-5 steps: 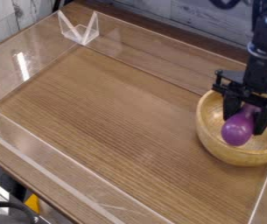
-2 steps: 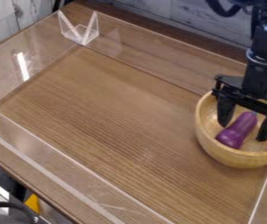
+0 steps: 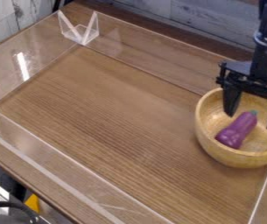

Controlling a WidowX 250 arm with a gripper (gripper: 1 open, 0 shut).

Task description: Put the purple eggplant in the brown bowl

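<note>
The purple eggplant (image 3: 236,129) lies inside the brown bowl (image 3: 216,146) at the right edge of the wooden table, resting slantwise on the bowl's floor. My gripper (image 3: 252,108) hangs just above the bowl's far side, pointing down. Its two black fingers (image 3: 231,94) stand wide apart with nothing between them. The eggplant lies free below the fingertips, apart from them.
Clear acrylic walls (image 3: 53,175) ring the wooden tabletop (image 3: 112,105). A small clear folded stand (image 3: 80,28) sits at the back left corner. The bowl sits close to the right wall.
The jaws opened and let go of the eggplant, which now lies in the bowl. The gripper has since risen above the bowl.
</note>
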